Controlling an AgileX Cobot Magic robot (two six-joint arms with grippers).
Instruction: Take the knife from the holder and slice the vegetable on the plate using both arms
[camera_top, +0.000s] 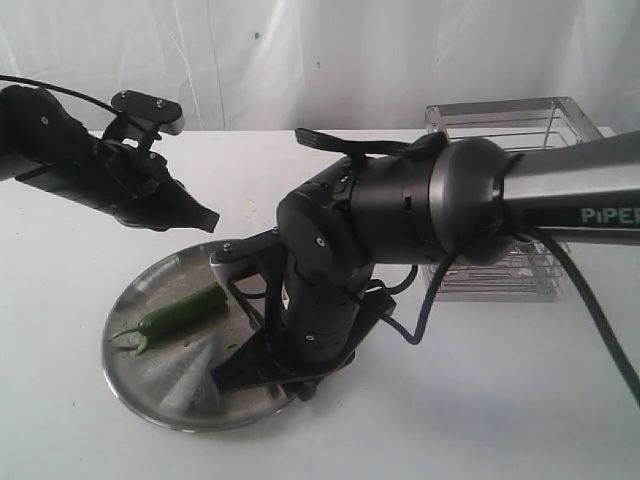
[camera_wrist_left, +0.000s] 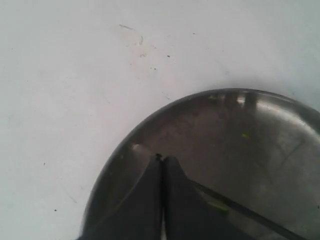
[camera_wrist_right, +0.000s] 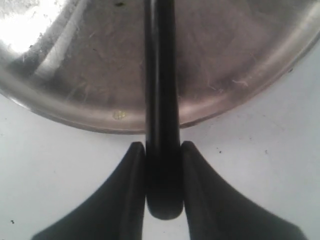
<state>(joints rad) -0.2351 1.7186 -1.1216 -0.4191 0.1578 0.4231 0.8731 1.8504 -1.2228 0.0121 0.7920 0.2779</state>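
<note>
Exterior view: one white desk (camera_top: 480, 400) carries one steel plate (camera_top: 150, 375) at its near left and one wire holder (camera_top: 560, 120) by the far right edge, well apart, with bare desk at the near right. One green vegetable (camera_top: 185, 310) lies on the plate's left half. Two arms: the left arm (camera_top: 80, 165) hangs over the plate's far edge and the right arm (camera_top: 400, 210) reaches down to its near edge

Left wrist view: left jaws clenched, empty, above the plate's rim

Right wrist view: right jaws grasping one black knife (camera_wrist_right: 161, 100), which crosses the plate's rim
</note>
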